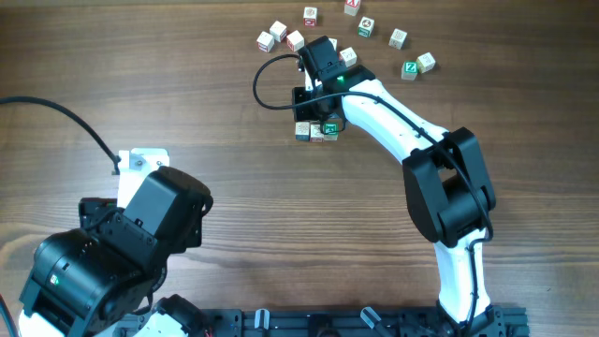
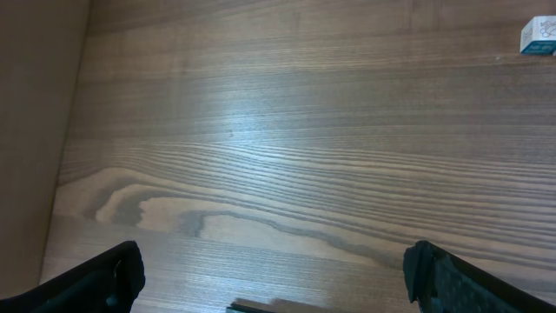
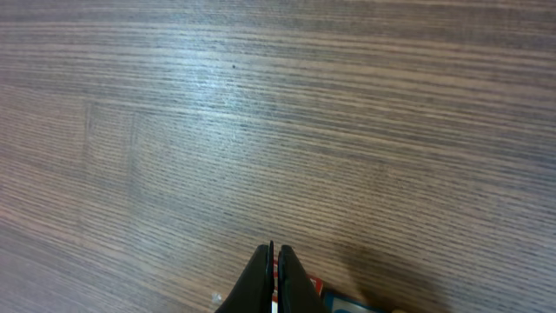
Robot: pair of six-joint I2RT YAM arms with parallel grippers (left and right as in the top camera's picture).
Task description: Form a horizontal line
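The horizontal line is a short row of three small letter cubes (image 1: 316,131) near the middle of the table, a green-faced one at its right end. My right gripper (image 1: 313,114) is shut and empty, its tips just behind the row. In the right wrist view the shut fingers (image 3: 276,254) point over bare wood, and red and blue cube edges (image 3: 334,301) show beneath them. My left gripper (image 2: 278,280) is open and empty over bare wood at the lower left.
Several loose letter cubes are scattered at the far edge, around the middle. A black cable (image 1: 267,89) loops left of the right gripper. One blue-printed cube (image 2: 540,36) shows at the top right of the left wrist view.
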